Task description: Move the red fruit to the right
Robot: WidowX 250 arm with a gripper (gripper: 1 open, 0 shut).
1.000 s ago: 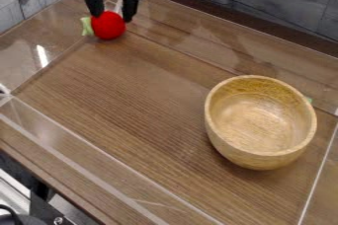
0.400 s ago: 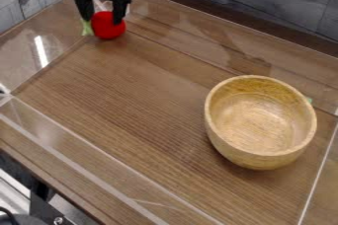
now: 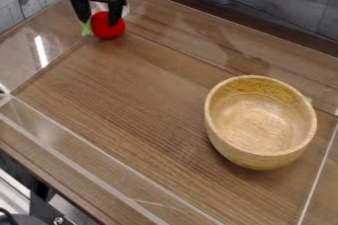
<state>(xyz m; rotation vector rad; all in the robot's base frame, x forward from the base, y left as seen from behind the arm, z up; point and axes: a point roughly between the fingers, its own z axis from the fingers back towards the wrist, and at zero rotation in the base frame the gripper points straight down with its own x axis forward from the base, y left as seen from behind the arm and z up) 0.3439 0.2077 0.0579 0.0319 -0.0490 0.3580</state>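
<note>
Hovering wide open, the hand (image 3: 98,14) straddles the red fruit (image 3: 107,28) (far corner).

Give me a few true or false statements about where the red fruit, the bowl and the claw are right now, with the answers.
1. The red fruit lies inside the wooden bowl. False: it lies on the table at the far left.
2. The claw is open, right over the fruit. True.
3. The bowl is empty. True.
4. The bowl is tipped on its side. False: it stands upright.
5. The claw has lifted the fruit high. False: the fruit sits low at the table.
</note>
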